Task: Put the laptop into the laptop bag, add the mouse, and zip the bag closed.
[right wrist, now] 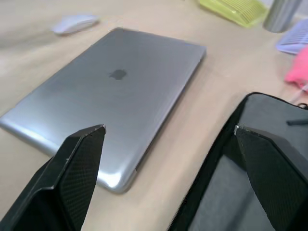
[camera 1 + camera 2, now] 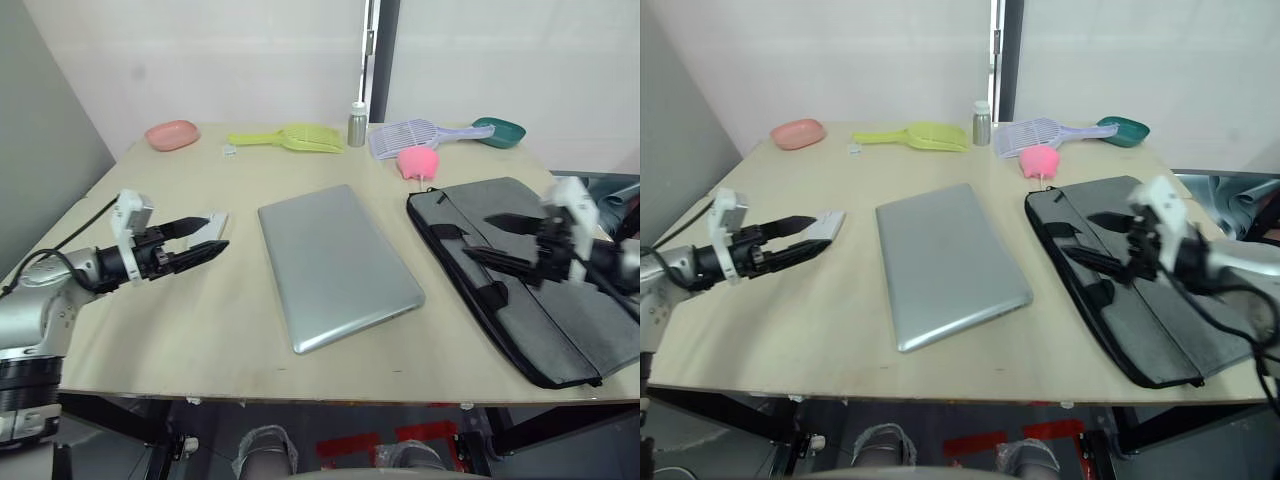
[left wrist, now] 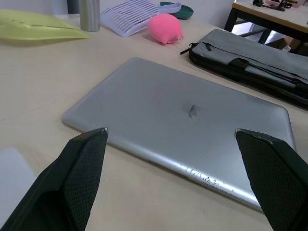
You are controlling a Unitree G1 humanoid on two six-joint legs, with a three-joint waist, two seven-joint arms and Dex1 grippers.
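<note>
Notably, right wrist view reveals the mouse (image 1: 75, 23) beyond laptop (image 1: 110, 91).

Silver-grey laptop (image 2: 335, 264) closed, lying flat mid-table, turned a bit askew. Grey laptop bag (image 2: 540, 290) with black edging and straps flat beside it, toward robot's right, not touching. White mouse (image 1: 74, 23) on table off laptop's other side.

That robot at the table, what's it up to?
It's about to pack a laptop into the grey laptop bag. Nothing is held yet: the closed laptop lies flat mid-table, the left hand hovers open beside it near the white mouse, and the right hand is open over the bag.
</note>
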